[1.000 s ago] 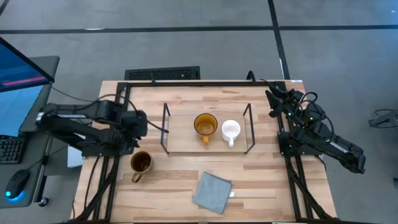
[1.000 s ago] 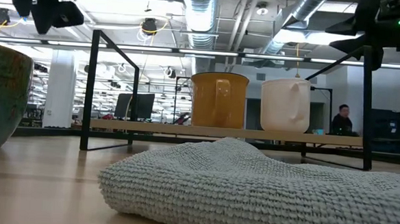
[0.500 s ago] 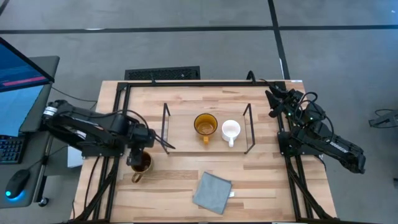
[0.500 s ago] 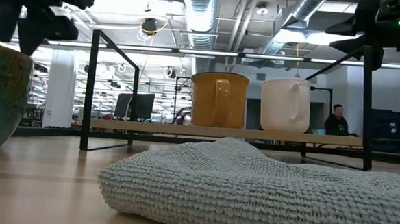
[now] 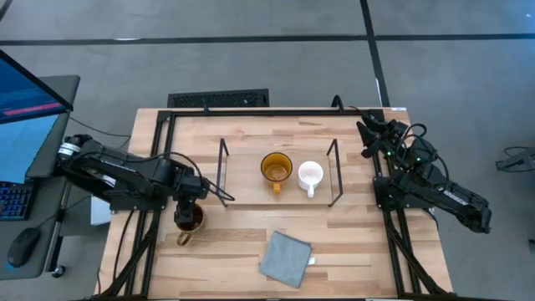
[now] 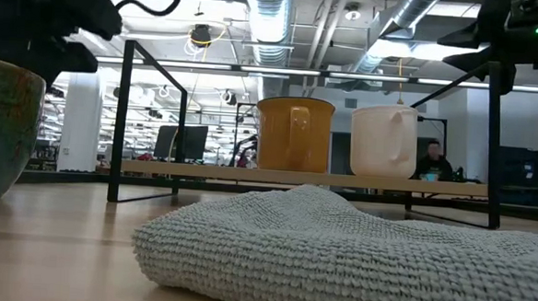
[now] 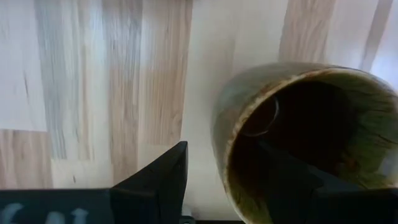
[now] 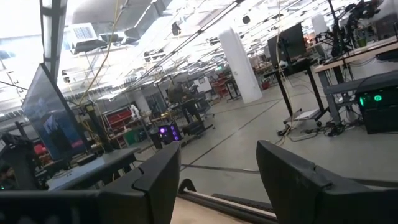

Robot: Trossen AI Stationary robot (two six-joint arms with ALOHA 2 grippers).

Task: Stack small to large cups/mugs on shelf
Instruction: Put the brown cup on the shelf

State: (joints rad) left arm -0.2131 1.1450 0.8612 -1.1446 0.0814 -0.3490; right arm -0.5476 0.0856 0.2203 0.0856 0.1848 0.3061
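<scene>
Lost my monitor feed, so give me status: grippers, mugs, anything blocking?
Left gripper open, straddling the brown mug rim. Right gripper open, parked at table edge. Amber mug and white mug on shelf. Nothing blocking.

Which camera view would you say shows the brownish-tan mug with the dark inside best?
The left wrist view: the brownish-tan mug fills its right side, rim and dark interior plain. The high view shows it small and partly under the left gripper; the low view shows only its side at the edge.
</scene>
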